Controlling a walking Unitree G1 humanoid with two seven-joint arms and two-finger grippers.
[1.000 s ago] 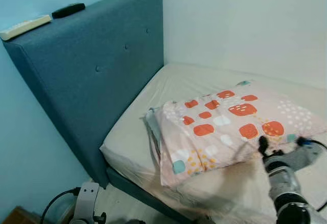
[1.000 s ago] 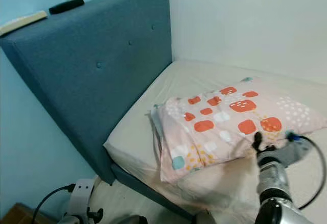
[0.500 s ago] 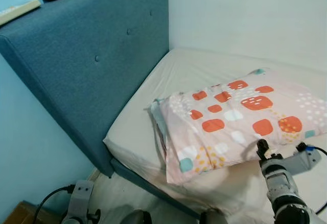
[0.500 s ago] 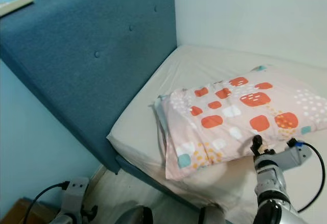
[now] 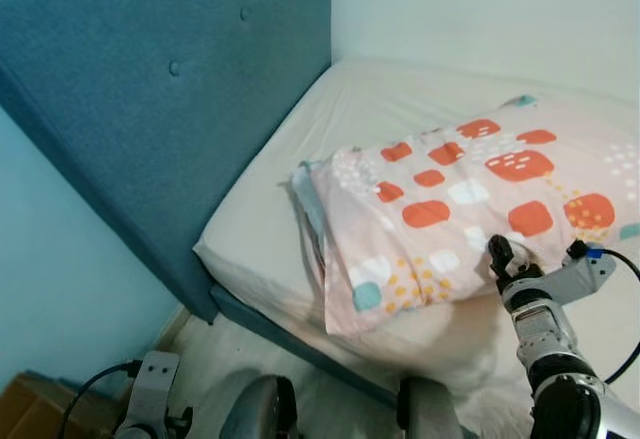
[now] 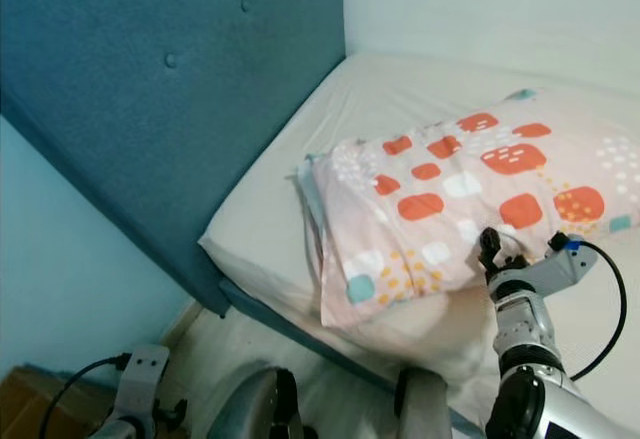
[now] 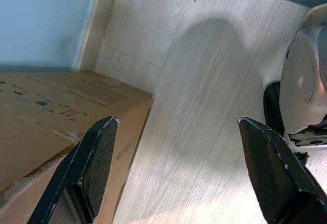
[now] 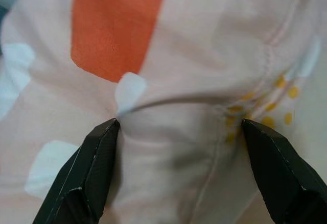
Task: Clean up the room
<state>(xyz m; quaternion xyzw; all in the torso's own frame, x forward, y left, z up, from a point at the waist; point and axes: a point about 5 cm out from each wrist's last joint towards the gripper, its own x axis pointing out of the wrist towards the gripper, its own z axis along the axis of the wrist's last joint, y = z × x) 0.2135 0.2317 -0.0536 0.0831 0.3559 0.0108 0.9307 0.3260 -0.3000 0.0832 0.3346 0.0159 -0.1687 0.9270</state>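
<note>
A pink pillow (image 5: 450,209) with orange, white and teal patches lies flat on the bed's cream mattress (image 5: 340,109). My right gripper (image 5: 497,255) is at the pillow's near edge, pressed against the fabric. In the right wrist view its two black fingers (image 8: 92,173) stand wide apart, open, with a bulge of pillow fabric (image 8: 173,127) between them. My left arm (image 5: 150,399) hangs low beside the bed. In the left wrist view the left gripper (image 7: 176,157) is open over pale wood floor.
A tall blue upholstered headboard (image 5: 150,89) rises on the left of the bed, against a light blue wall. A white wall runs behind the mattress. A cardboard box (image 7: 46,112) stands on the floor by my left arm.
The camera has tipped down and come closer to the bed. My right gripper has moved forward from just off the pillow's near edge onto its fabric. The pillow stays put.
</note>
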